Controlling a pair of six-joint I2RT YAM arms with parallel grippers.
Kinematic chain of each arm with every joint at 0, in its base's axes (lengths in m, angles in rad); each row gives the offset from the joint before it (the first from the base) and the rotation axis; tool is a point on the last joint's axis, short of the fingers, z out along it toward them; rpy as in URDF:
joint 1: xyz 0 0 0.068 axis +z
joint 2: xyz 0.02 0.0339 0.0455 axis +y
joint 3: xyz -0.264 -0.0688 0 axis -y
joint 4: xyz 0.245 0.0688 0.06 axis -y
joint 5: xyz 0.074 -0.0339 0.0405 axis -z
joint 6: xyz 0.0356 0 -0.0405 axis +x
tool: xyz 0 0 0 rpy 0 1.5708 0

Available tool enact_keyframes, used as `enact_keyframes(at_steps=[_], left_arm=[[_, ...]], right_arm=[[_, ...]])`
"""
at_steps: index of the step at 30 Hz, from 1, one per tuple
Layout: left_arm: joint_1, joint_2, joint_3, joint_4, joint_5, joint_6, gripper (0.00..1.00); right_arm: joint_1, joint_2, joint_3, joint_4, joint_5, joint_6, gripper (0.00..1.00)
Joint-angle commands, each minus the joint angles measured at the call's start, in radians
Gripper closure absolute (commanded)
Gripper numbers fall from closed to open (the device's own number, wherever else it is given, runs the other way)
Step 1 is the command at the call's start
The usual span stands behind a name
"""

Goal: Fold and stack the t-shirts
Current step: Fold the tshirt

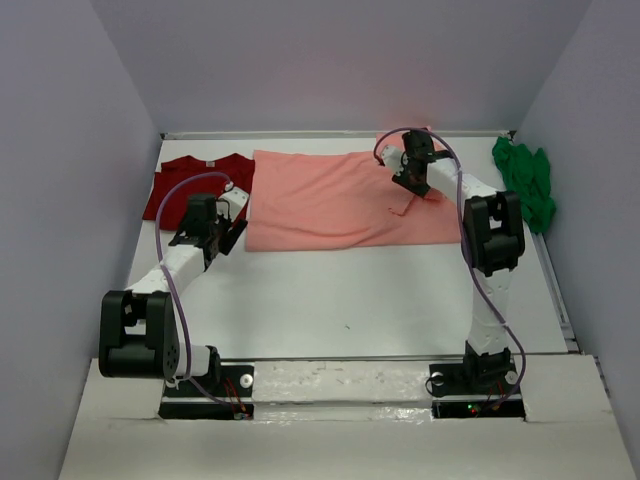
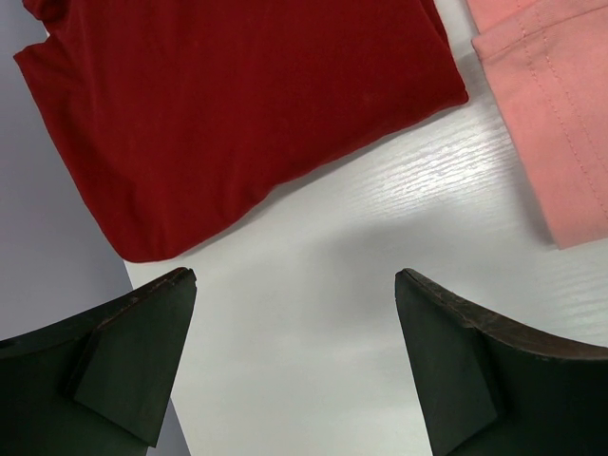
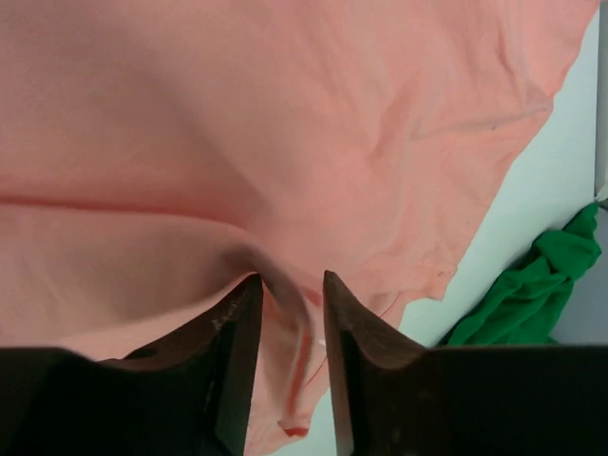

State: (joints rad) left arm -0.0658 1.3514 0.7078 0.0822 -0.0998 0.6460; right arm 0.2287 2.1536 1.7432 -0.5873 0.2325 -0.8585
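Right end effector [image 3: 290,304] opens around a soft ridge of salmon-pink t-shirt [image 3: 285,123].

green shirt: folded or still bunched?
Bunched, not folded. The green shirt lies in a crumpled heap at the table's far right edge; the right wrist view shows twisted folds, no flat layers.

Illumination is even and diffuse across the overhead view; the white table [image 1: 350,300] reads bright with no harsh glare. Soft, short shadows sit beneath both arms. In the left wrist view, a mild sheen marks the table grain and a broad grey shadow spreads between the dark, slightly soft-focus fingers [image 2: 133,351]. In the right wrist view, the salmon-pink shirt [image 3: 285,142] is blurred at its creases; the near fingers [image 3: 233,380] are underexposed.
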Motion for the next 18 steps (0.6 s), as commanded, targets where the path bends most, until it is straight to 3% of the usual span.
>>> enact_keyframes(at_steps=[1, 5, 13, 18], left_arm=[[-0.005, -0.005, 0.024, 0.021, -0.011, 0.007, 0.01], [-0.006, -0.012, 0.019, 0.014, -0.011, 0.010, 0.01], [-0.006, -0.020, 0.015, 0.011, -0.005, 0.011, 0.01], [-0.006, -0.021, 0.025, 0.002, 0.005, 0.006, 0.01]], right_arm=[[-0.015, 0.043, 0.065, 0.067, 0.037, -0.020, 0.57], [-0.015, 0.089, 0.136, 0.102, 0.056, -0.036, 0.30], [-0.015, 0.140, 0.248, 0.234, 0.134, -0.053, 0.25], [-0.015, 0.019, 0.153, 0.409, 0.210, -0.060, 0.23]])
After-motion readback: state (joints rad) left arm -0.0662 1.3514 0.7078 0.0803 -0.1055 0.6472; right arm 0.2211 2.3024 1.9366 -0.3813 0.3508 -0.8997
